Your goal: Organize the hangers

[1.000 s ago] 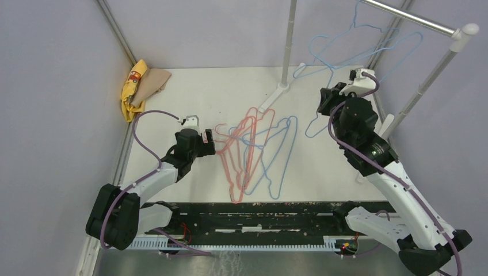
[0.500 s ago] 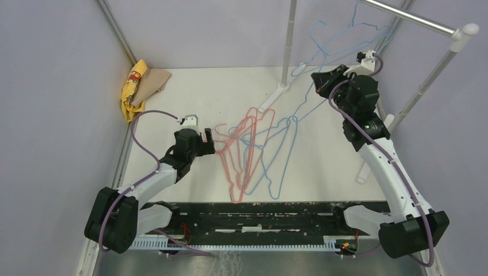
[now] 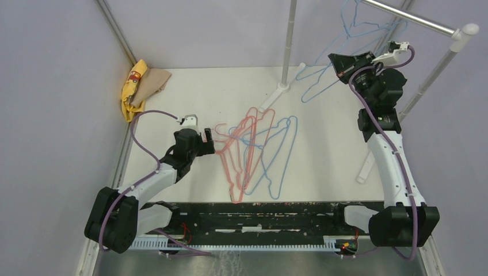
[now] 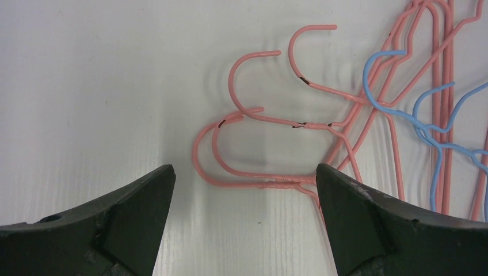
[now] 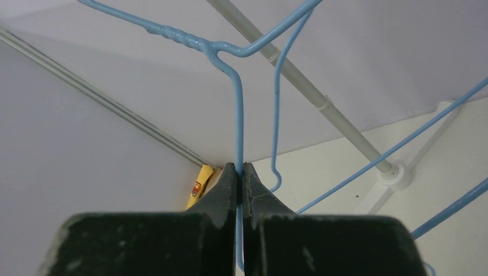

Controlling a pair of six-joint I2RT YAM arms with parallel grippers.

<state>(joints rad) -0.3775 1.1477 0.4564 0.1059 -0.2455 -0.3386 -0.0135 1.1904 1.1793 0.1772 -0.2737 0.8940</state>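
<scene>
Light blue hanger (image 5: 239, 115) hung clear of the table (image 3: 190, 92) at 1 o'clock, near the rack rail (image 3: 414, 18); right gripper (image 5: 240, 167) pinched its shoulder wire. Other pink and blue hangers (image 3: 251, 150) lay tangled mid-table. Left gripper (image 4: 244, 172), fingers spread, sat low at their 9 o'clock.

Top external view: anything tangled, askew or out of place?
Yes. The pink-red and light blue wire hangers lie crossed in one tangled heap on the white table, pink hooks interlocked, so lifting one may drag others. A crumpled yellow and tan cloth sits bunched in the far-left corner, unrelated to hangers.
</scene>
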